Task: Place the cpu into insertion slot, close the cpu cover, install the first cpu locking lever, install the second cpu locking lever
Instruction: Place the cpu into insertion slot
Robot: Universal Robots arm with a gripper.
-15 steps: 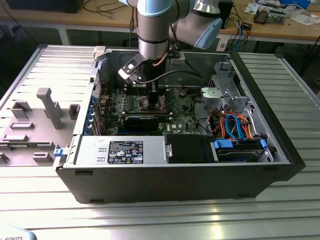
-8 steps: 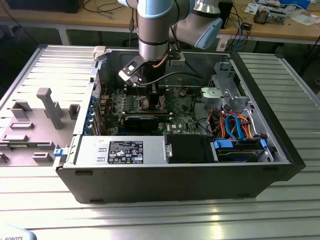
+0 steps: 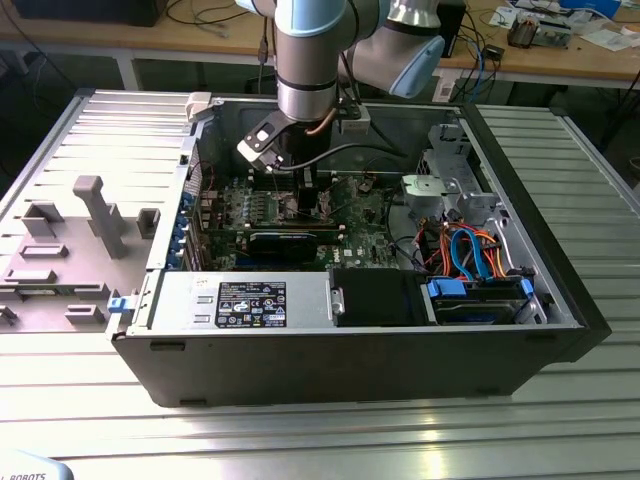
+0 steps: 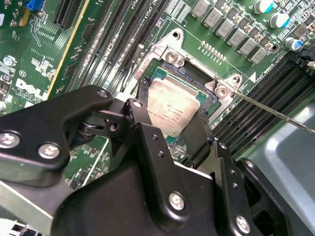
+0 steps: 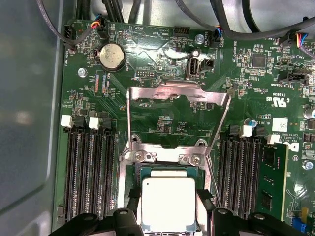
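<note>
Gripper (image 4: 173,107) pinches the cpu (image 4: 170,103) by opposite edges at the insertion slot (image 5: 167,172); cpu cover (image 5: 179,91) stands open. Exterior view: cable bundle (image 3: 475,250) at gripper's four o'clock.

cpu (image 5: 168,204) dull silver-grey | motherboard (image 5: 147,123) green | cpu cover (image 5: 179,92) silvery | case (image 3: 350,362) dark grey | cables (image 3: 468,250) orange and blue | arm (image 3: 312,25) pale blue

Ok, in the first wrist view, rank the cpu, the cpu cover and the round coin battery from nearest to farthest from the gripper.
1. cpu: right at the gripper, at the insertion slot.
2. cpu cover: swung open, just beyond the slot.
3. coin battery: past the cover's far bar, near the board's edge by the cables.
</note>
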